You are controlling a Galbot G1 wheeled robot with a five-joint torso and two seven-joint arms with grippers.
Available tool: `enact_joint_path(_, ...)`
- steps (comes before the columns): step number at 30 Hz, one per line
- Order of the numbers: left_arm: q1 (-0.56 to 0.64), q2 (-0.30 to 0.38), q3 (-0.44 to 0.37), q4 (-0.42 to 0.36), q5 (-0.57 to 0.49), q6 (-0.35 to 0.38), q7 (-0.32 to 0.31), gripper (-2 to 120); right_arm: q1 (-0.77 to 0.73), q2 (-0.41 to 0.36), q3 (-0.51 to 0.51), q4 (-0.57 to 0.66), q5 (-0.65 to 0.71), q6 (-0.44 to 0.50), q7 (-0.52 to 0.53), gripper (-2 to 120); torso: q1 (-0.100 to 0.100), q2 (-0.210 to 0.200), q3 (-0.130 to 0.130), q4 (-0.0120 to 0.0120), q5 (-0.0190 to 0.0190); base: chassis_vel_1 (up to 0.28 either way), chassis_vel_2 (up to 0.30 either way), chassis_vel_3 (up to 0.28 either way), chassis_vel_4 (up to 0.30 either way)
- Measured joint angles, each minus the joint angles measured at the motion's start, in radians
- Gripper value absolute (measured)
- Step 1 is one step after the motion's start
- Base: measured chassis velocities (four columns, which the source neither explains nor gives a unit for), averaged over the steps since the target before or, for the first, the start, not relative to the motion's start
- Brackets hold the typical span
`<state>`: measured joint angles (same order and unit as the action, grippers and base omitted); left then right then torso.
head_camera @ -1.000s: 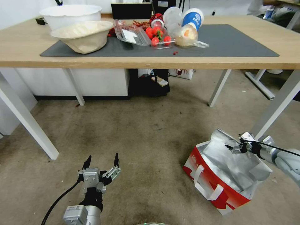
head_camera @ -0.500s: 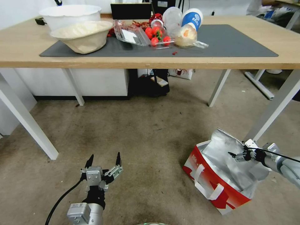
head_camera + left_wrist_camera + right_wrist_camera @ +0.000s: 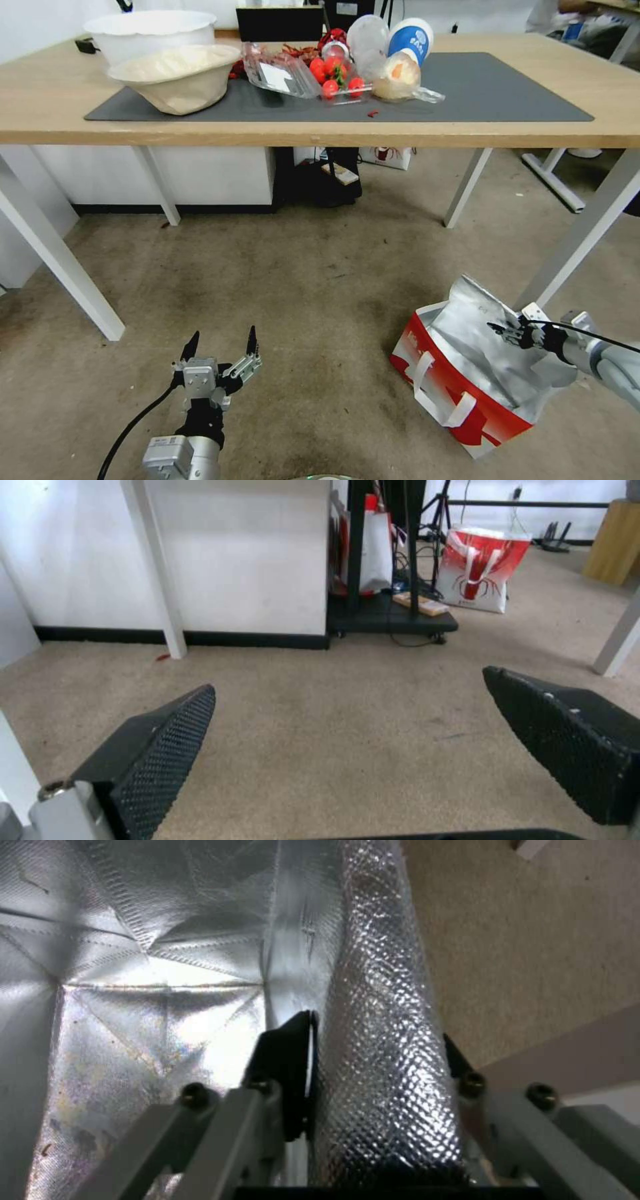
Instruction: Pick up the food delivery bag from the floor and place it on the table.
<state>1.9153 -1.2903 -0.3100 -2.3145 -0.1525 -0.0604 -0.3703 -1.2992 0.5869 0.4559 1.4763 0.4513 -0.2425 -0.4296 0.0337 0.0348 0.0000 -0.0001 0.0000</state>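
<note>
At the lower left of the head view, the left gripper point(image 3: 220, 347) hangs low over the floor point(image 3: 320, 280), its two fingers spread wide on nothing; the left wrist view shows bare floor between its two pads point(image 3: 167, 745). Across the upper part of the frame runs the table point(image 3: 60, 100) with its dark grey mat point(image 3: 507, 87), holding two bowls and a heap of food packs across the mat's middle.

At the lower right, one food delivery bag point(image 3: 460, 393) stands open on the floor beside a white table leg point(image 3: 587, 227). The right gripper point(image 3: 505, 329) is at the bag's far rim; in the right wrist view the foil-lined wall point(image 3: 380, 1050) runs between its fingers, which look narrowed onto it.

So, as I judge it, the grasp is about made, while lifting and placing on the table are left. Count: one bag in front, one table, two grippers.
</note>
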Motion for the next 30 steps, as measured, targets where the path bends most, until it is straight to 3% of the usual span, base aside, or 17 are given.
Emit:
enact_joint_path(5,0.001,0.0,-0.001,0.0,0.0,-0.003,0.0,100,-0.001,0.0,0.002,0.0,0.006,0.002,-0.001,14,0.0,0.0,0.0,0.0,0.0,0.0,0.0,0.0,0.0)
enact_joint_path(8,-0.002,-0.001,-0.001,-0.003,0.0,-0.003,-0.001,100,-0.014,-0.002,0.015,0.007,0.019,0.004,-0.004,0,0.0,0.0,0.0,-0.0001,0.0,0.0,0.0,0.0,0.0)
enact_joint_path(17,-0.006,0.0,-0.002,-0.008,0.0,-0.002,-0.002,100,-0.04,-0.013,0.045,0.03,0.046,0.035,-0.022,0,0.0,0.0,0.0,-0.0001,0.0,0.0,0.0,0.0,0.0)
enact_joint_path(21,0.001,0.0,-0.003,-0.022,-0.008,0.009,0.007,100,-0.059,-0.036,0.059,0.052,0.101,0.103,-0.122,0,0.0,0.0,0.001,-0.0001,0.0001,0.0,0.0,0.0,0.0)
enact_joint_path(23,0.001,0.0,-0.005,-0.027,-0.013,0.015,0.009,100,-0.066,-0.077,0.08,0.08,0.159,0.152,-0.268,0,0.0,0.0,0.001,0.0,0.0001,0.0,0.0,0.0,0.0)
enact_joint_path(30,-0.002,-0.002,-0.007,-0.031,-0.019,0.018,0.009,100,-0.074,-0.189,0.11,0.21,0.315,0.126,-0.413,0,0.0,0.0,0.001,0.0001,-0.0002,0.0,0.0,0.0,0.0)
